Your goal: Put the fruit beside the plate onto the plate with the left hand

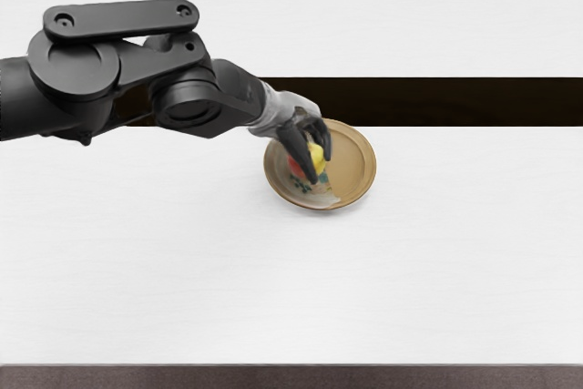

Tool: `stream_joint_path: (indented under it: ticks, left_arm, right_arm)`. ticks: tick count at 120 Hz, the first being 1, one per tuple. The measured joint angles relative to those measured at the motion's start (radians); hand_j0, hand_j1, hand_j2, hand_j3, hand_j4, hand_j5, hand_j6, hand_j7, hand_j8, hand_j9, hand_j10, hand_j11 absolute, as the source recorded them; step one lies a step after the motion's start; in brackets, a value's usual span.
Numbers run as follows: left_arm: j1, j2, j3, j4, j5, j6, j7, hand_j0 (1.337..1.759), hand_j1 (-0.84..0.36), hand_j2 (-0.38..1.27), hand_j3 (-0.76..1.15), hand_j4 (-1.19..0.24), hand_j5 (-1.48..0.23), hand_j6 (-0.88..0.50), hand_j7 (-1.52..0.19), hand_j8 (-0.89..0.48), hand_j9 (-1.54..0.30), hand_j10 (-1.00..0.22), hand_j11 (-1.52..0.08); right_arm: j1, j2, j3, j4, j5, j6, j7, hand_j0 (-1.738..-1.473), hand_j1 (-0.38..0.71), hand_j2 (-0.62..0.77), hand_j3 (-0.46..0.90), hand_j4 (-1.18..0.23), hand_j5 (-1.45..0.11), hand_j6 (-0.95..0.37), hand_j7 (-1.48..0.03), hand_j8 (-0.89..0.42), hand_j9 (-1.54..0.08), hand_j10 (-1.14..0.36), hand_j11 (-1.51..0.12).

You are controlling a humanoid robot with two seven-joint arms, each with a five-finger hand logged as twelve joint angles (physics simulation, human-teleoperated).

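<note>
A tan round plate (355, 157) with a small painted pattern lies on the white table near the middle. My left arm comes in from the left edge and its dark hand (308, 150) hangs over the plate's left half. The fingers are curled around a yellow fruit (316, 158) with a red patch beside it. The fruit is held just above or on the plate's surface; I cannot tell whether it touches.
A dark gap (455, 101) runs across the scene behind the plate, between the near white table (182, 271) and a far white surface (364, 25). The bulky left forearm covers the table's upper left area.
</note>
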Motion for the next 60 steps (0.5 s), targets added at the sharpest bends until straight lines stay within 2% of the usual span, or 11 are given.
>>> stream_joint_path:
  ticks: [23,34,60]
  left_arm:
    - [-0.001,-0.012,0.004,0.007,0.032,0.02,0.0,1.642,-0.5,0.48,0.0,-0.84,-1.16,-0.31,-1.15,-0.21,-1.15,-0.54,-1.2]
    - [-0.001,-0.025,0.003,0.008,0.065,0.066,0.0,1.644,-0.49,0.5,0.0,-0.77,-1.04,-0.37,-1.04,-0.26,-1.06,-0.55,-1.1]
    - [0.003,-0.053,0.005,0.007,0.119,0.159,0.001,1.652,-0.39,0.39,0.0,-0.57,-0.72,-0.57,-0.74,-0.36,-0.75,-0.71,-0.78]
  right_arm:
    - [0.0,0.0,0.0,0.0,0.0,0.0,0.0,-1.658,-0.31,-0.01,0.0,-0.03,-0.04,-0.03,-0.04,-0.03,-0.04,-0.03,-0.04]
    - [0.0,0.0,0.0,0.0,0.0,0.0,0.0,-1.658,-0.31,-0.01,0.0,-0.03,-0.04,-0.03,-0.04,-0.03,-0.04,-0.03,-0.04]
    - [0.0,0.0,0.0,0.0,0.0,0.0,0.0,-1.658,-0.31,-0.01,0.0,-0.03,-0.04,-0.03,-0.04,-0.03,-0.04,-0.03,-0.04]
